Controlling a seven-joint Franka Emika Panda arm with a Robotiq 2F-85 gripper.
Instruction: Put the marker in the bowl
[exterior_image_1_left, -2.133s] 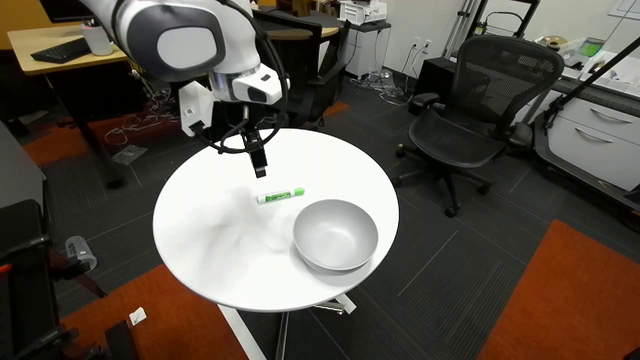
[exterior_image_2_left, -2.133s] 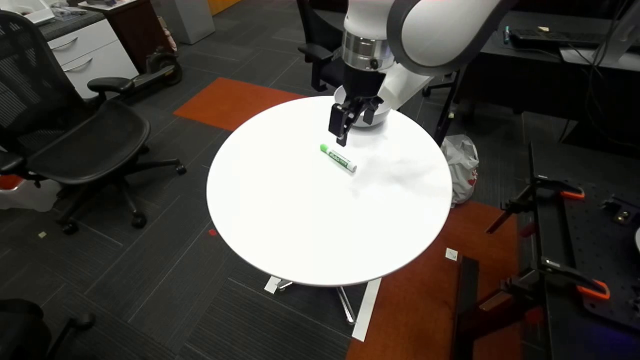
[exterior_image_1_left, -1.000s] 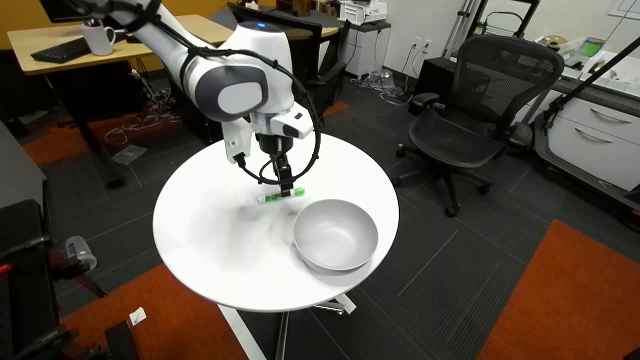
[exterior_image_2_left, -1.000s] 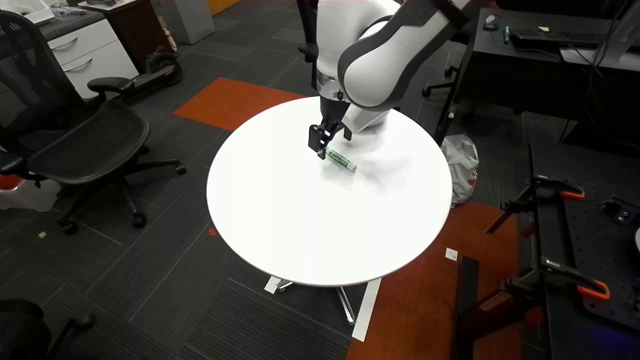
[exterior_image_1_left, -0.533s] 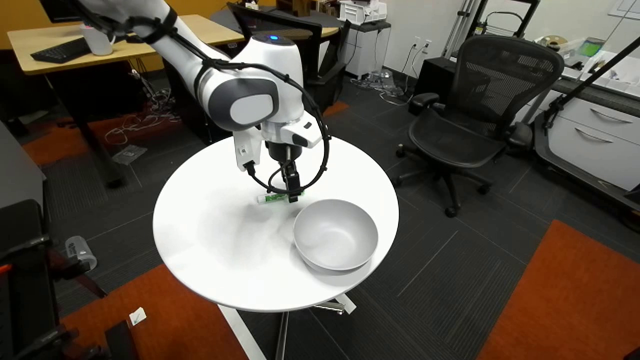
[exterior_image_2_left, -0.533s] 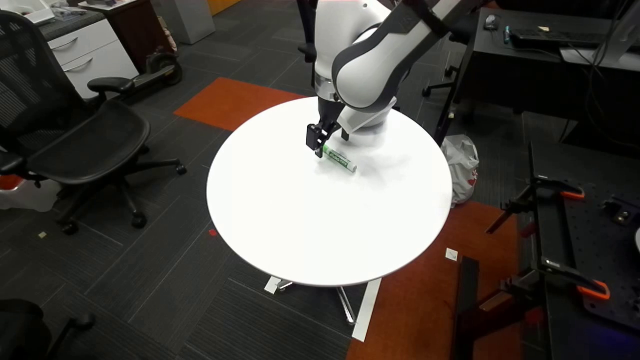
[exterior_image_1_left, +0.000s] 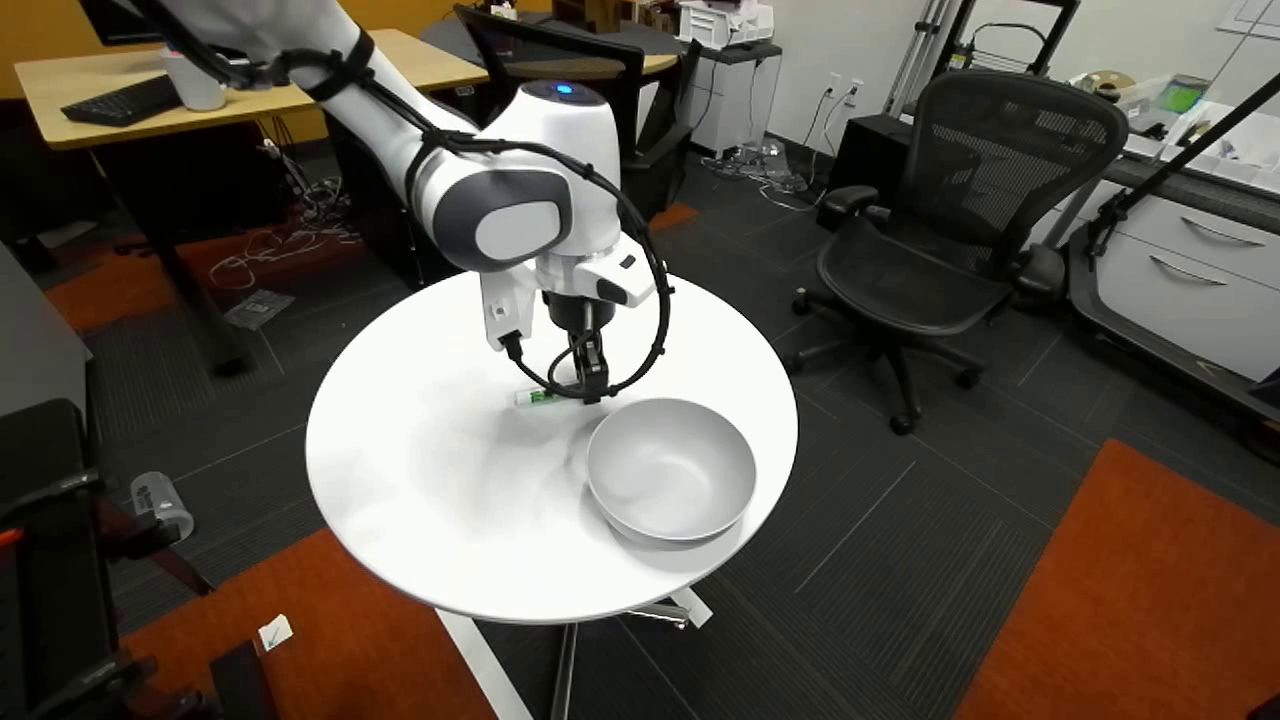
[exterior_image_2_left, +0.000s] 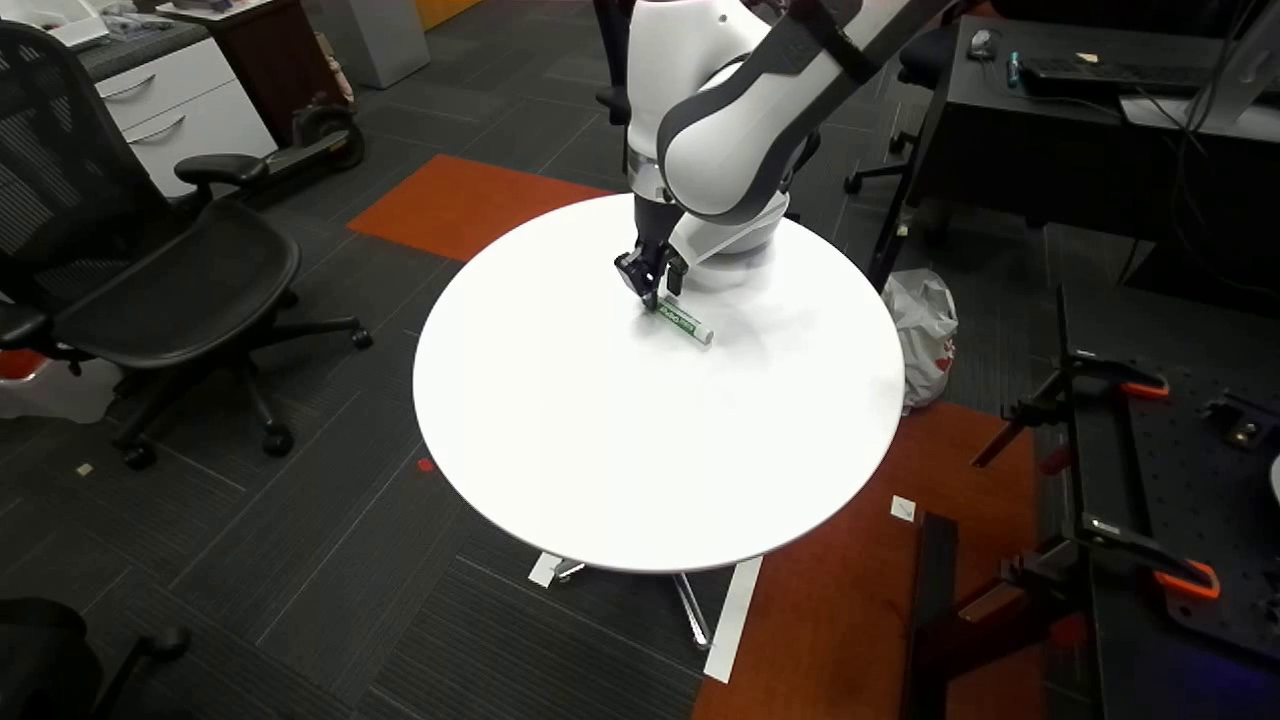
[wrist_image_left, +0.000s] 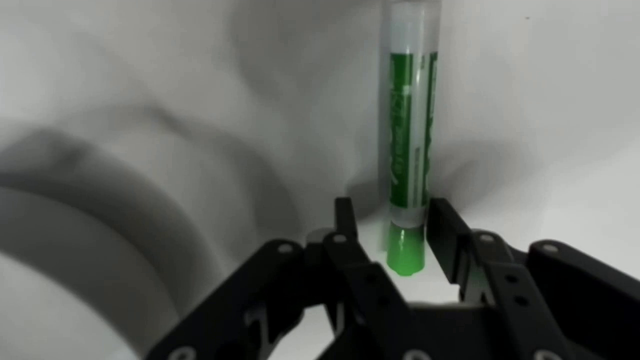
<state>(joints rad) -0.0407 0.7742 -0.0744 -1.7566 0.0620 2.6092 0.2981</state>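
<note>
The marker (wrist_image_left: 410, 130), white with a green label and a green cap, lies flat on the table. My gripper (wrist_image_left: 391, 215) is down around its cap end with the jaws part-way together. In the wrist view the right-hand finger (wrist_image_left: 445, 240) sits right against the marker or very near it, while a gap shows on the left side. In both exterior views the white end of the marker (exterior_image_1_left: 537, 397) (exterior_image_2_left: 690, 325) sticks out and the fingers hide its cap. The grey bowl (exterior_image_1_left: 670, 480) stands close by, nothing in it; the arm partly covers the bowl (exterior_image_2_left: 735, 270).
The round white table (exterior_image_1_left: 420, 500) carries the marker and bowl, the bowl near its edge. A black office chair (exterior_image_1_left: 960, 220) stands on the floor away from the table. A black cable (exterior_image_1_left: 660, 330) loops around the wrist.
The arm has come down to the marker and slid a little toward its green cap end. Over the last half second the fingers have drawn closer together. Marker and bowl have stayed put.
</note>
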